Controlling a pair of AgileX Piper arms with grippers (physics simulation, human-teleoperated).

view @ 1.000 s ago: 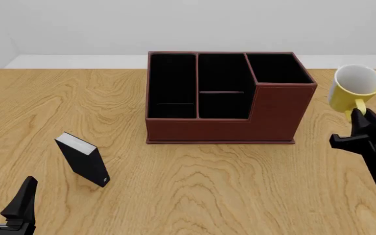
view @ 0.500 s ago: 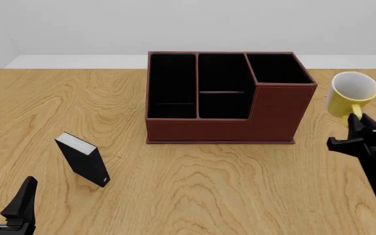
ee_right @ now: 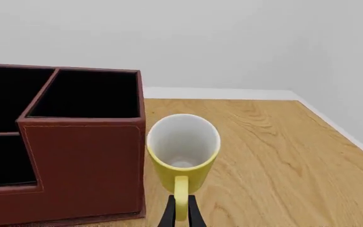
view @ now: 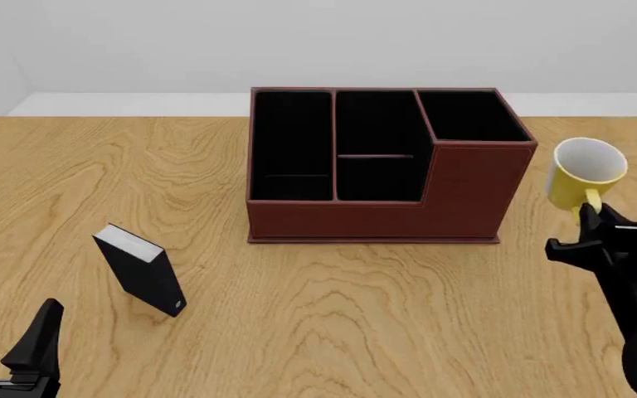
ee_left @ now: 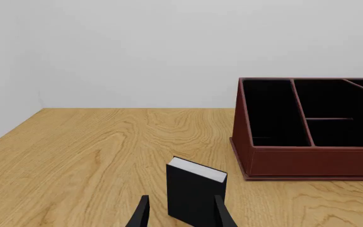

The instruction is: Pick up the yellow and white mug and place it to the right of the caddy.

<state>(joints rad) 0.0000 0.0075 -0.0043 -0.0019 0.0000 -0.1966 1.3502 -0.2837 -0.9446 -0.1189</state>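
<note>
Mug (view: 584, 172) lower now (base hidden)

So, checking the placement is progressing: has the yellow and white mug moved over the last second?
Yes. In the front view the yellow and white mug, held by its handle in the right gripper, has come lower and slightly nearer the caddy.

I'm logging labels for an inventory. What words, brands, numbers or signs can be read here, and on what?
None can be read.
The black box has a tiny pale mark near its lower corner, too small to read.
The caddy and the yellow and white mug carry no markings.
</note>
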